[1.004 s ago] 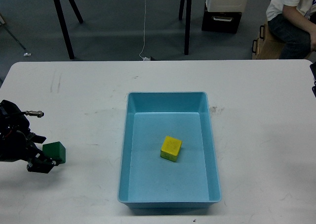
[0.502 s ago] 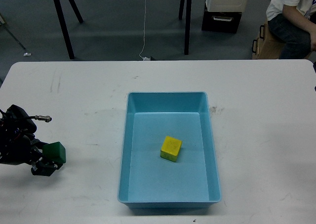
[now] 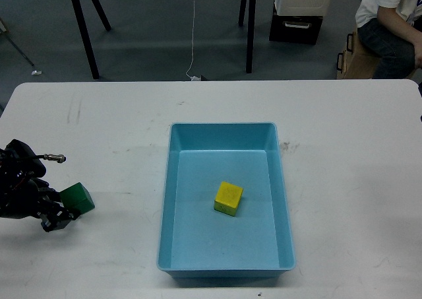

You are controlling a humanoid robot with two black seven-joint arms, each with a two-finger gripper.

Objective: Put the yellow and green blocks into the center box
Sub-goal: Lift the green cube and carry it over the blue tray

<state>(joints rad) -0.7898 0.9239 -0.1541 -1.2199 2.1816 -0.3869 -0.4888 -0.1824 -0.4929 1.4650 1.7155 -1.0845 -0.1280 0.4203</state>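
Note:
The green block [image 3: 78, 197] is at the far left of the white table, tilted, with my left gripper [image 3: 60, 214] shut on its near left side. The left arm comes in dark from the left edge. The yellow block [image 3: 228, 199] lies inside the blue center box [image 3: 224, 132], near its middle. The green block is well left of the box, about half a box-width from its left wall. My right gripper is out of view.
The white table [image 3: 343, 180] extends to both sides of the box. Beyond the far edge are black stand legs [image 3: 84, 35], a hanging cable, a black case and a seated person [image 3: 389, 22] at the top right.
The green block has shifted slightly right and up in my left gripper, and has turned and tilted. The yellow block and the box have not moved.

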